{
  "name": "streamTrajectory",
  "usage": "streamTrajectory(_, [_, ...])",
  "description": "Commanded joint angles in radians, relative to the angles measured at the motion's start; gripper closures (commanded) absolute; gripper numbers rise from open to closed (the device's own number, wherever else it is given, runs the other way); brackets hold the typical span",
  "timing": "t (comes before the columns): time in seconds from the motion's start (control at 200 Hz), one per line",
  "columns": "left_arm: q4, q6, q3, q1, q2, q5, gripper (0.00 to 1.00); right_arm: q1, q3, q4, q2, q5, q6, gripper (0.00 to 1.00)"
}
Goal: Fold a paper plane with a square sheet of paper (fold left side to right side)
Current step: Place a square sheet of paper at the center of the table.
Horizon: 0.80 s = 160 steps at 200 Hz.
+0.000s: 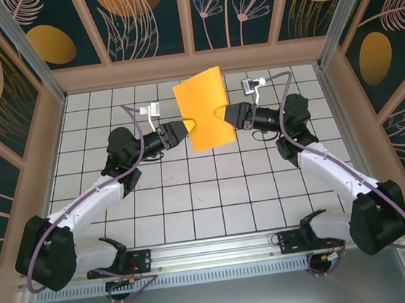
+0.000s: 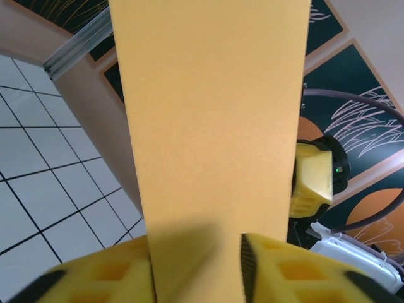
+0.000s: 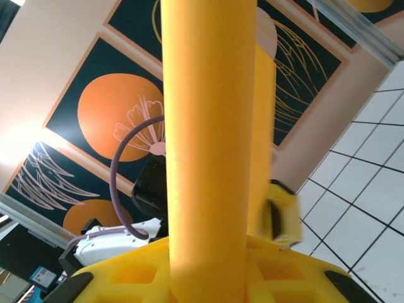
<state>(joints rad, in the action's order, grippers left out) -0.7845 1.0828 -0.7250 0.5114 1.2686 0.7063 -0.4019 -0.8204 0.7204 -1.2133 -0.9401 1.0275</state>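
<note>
The left gripper's (image 1: pixel 188 128) yellow fingers (image 2: pixel 107 274) are still partly open, closing on the lower left edge of the square sheet of paper (image 1: pixel 203 107). In the left wrist view the sheet rises straight up out of the gap between the two pads. The right gripper's (image 1: pixel 222 115) fingers (image 3: pixel 132 274) are partly open and opening at the sheet's opposite edge, with the paper standing up between them. In the right wrist view a second orange strip shows just behind the front one, but I cannot tell whether that is a fold or a curl.

Seen from above, the bright orange sheet hangs in the air between the two grippers, over the far middle of the white tiled table (image 1: pixel 193 196). It looks taller than it is wide and leans a little, its upper edge toward the back wall (image 1: pixel 192 63). The grippers face each other across the paper, close together. Both arms reach in from their bases at the near edge, the left arm (image 1: pixel 98 196) from the left and the right arm (image 1: pixel 329 166) from the right.
</note>
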Motion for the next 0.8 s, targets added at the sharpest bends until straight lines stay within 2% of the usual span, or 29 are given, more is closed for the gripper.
streamTrajectory(0.0, [-0.024, -0.013, 0.006, 0.004, 0.003, -0.001, 0.86, 0.004, -0.009, -0.08, 0.036, 0.036, -0.064, 0.68])
streamTrajectory(0.07, [-0.007, -0.021, 0.012, 0.004, 0.008, -0.01, 1.0, 0.014, 0.001, -0.133, 0.048, 0.048, -0.09, 0.64])
streamTrajectory(0.13, [0.019, -0.033, 0.017, 0.004, 0.01, -0.021, 1.0, 0.024, 0.0, -0.213, 0.058, 0.063, -0.13, 0.61])
streamTrajectory(0.23, [0.113, -0.09, 0.024, 0.004, 0.013, -0.053, 1.0, 0.046, -0.007, -0.426, 0.081, 0.149, -0.239, 0.45])
streamTrajectory(0.395, [0.287, -0.193, 0.036, 0.004, 0.071, -0.065, 1.0, 0.065, -0.056, -0.811, 0.072, 0.386, -0.425, 0.26])
streamTrajectory(0.585, [0.436, -0.326, 0.03, 0.004, 0.231, -0.081, 1.0, 0.067, -0.06, -0.989, 0.005, 0.53, -0.523, 0.24])
streamTrajectory(0.796, [0.622, -0.493, -0.054, 0.0, 0.386, -0.202, 1.0, 0.062, 0.003, -0.932, -0.072, 0.506, -0.513, 0.27])
